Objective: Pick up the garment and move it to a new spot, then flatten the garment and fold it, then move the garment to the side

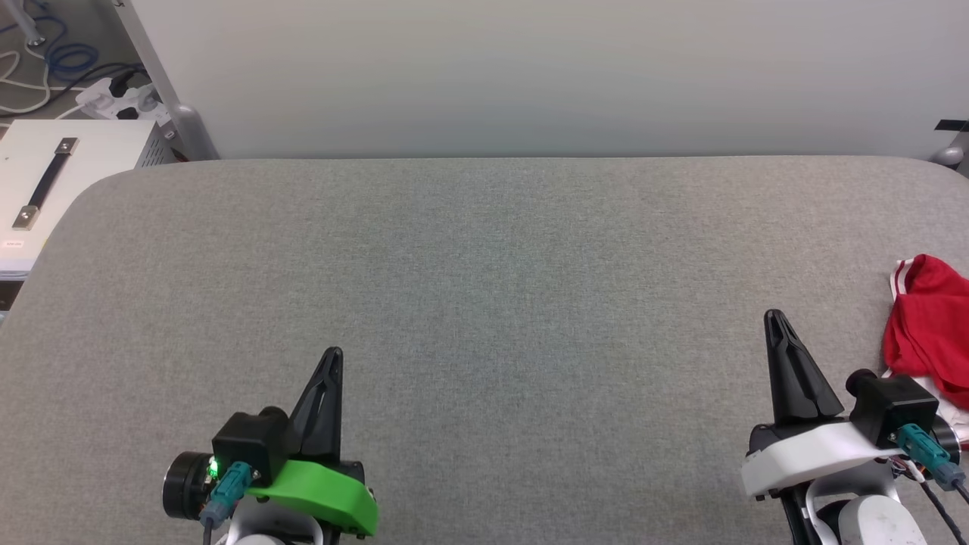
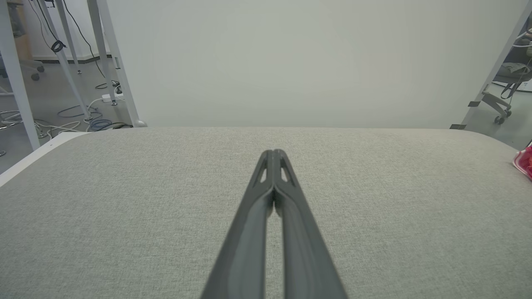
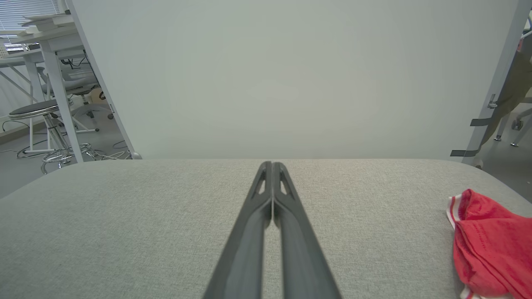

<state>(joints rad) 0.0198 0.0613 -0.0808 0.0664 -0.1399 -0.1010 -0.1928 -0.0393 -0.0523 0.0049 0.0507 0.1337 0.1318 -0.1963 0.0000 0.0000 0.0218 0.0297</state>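
Grey woven fabric covers the table (image 1: 484, 250), taken here from its left edge across. Near the front edge on the left, the left pincer (image 1: 333, 354) is seen over the fabric with its two dark fingers pressed together along their length, and nothing is gripped. Toward the front right, the right pincer (image 1: 774, 316) is likewise closed tip to tip and holds nothing.

Just beyond it, at the right edge of the table, the garment (image 1: 927, 325) is found as a red bunched heap. Striped trim shows at its far end and a strip of white below. Part of it is cut off by the view, so whether it has been folded cannot be told.

Two stages are fitted by this: a shirt waiting to be lifted to a new spot, or one set aside after folding. No step can be judged to be in hand, and no next move is settled by what is shown.
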